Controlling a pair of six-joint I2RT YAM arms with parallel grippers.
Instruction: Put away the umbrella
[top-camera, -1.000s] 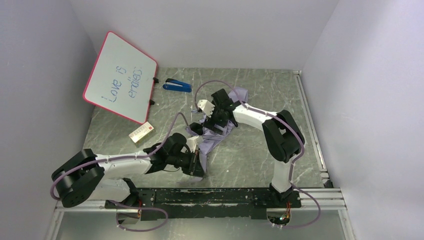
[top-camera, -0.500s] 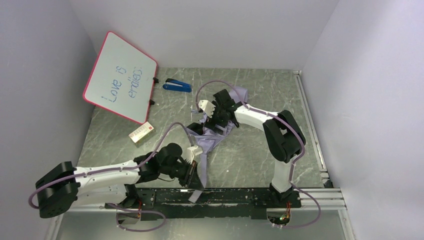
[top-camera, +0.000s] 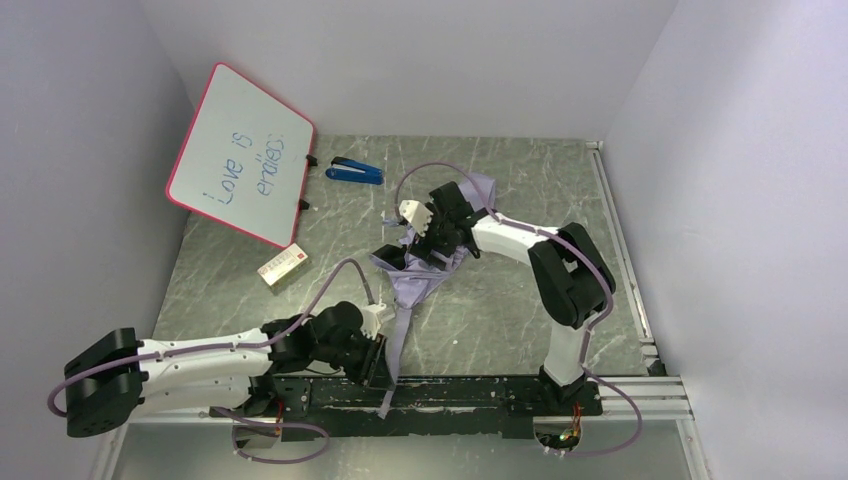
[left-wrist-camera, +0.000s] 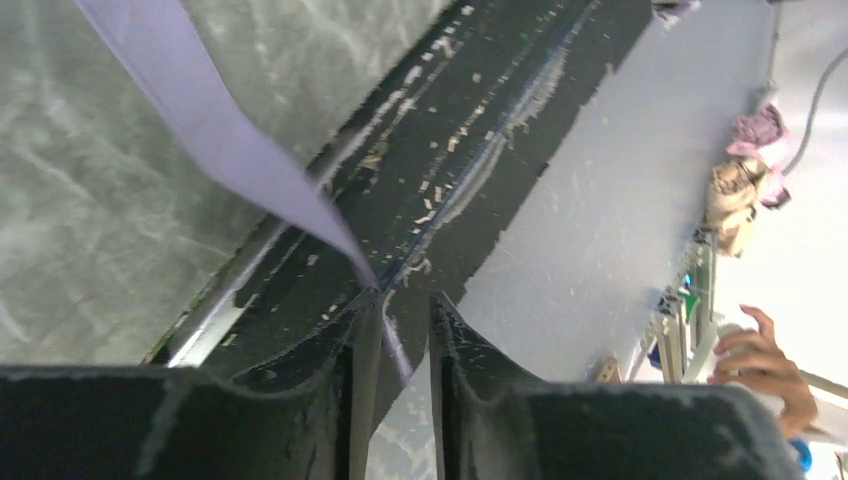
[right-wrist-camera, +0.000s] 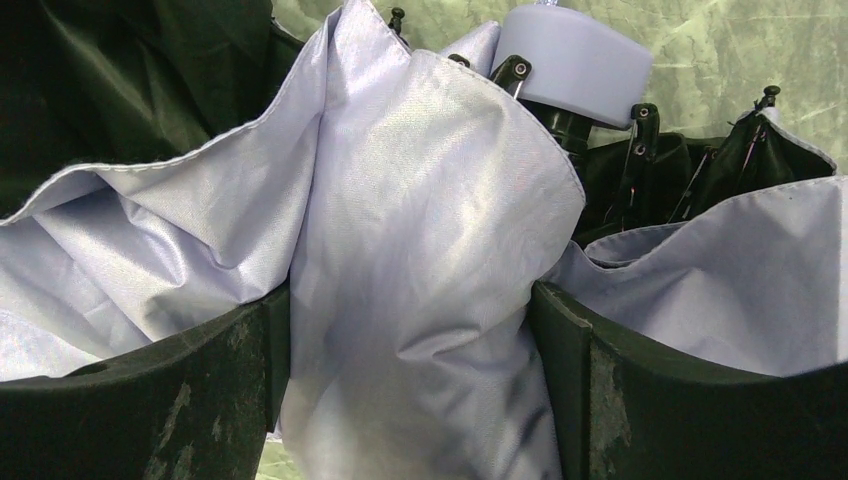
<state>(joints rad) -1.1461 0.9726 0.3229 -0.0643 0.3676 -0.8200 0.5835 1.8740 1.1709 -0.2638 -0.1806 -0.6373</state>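
The umbrella (top-camera: 432, 262) lies crumpled mid-table, pale lilac outside, black inside. My right gripper (top-camera: 424, 240) is down on it. In the right wrist view the gripper (right-wrist-camera: 410, 300) is shut on a bunched fold of lilac canopy (right-wrist-camera: 420, 230), with the lilac handle cap (right-wrist-camera: 575, 60) and black rib ends behind. A lilac strap (top-camera: 395, 330) runs taut from the umbrella to my left gripper (top-camera: 380, 357) at the near edge. In the left wrist view the gripper (left-wrist-camera: 400, 305) is slightly open and letting go of that strap (left-wrist-camera: 230, 140), whose end passes between the fingers.
A pink-framed whiteboard (top-camera: 240, 155) leans at the back left, a blue stapler (top-camera: 355, 171) beside it. A small box (top-camera: 283, 266) lies left of the umbrella. A black rail (top-camera: 470, 392) runs along the near edge. A person's hand (left-wrist-camera: 765, 360) shows beyond the table.
My left arm has pulled back toward the near edge, drawing the lilac strap out long and taut. The right gripper has stayed on the umbrella, which shifted slightly.
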